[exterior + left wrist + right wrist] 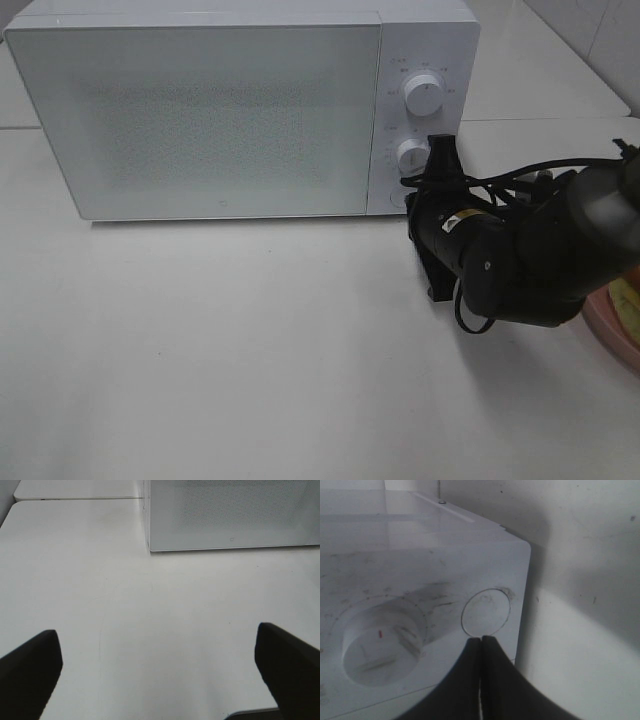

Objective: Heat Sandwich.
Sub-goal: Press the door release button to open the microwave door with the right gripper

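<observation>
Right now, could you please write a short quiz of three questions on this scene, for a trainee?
1. Fill in: the tips of the right hand point at the round ____ on the panel of the microwave.
2. True or false: the microwave door is open.
3. The left hand is: A) open and empty; B) shut.

Key: 1 button; 2 false; 3 A.
</observation>
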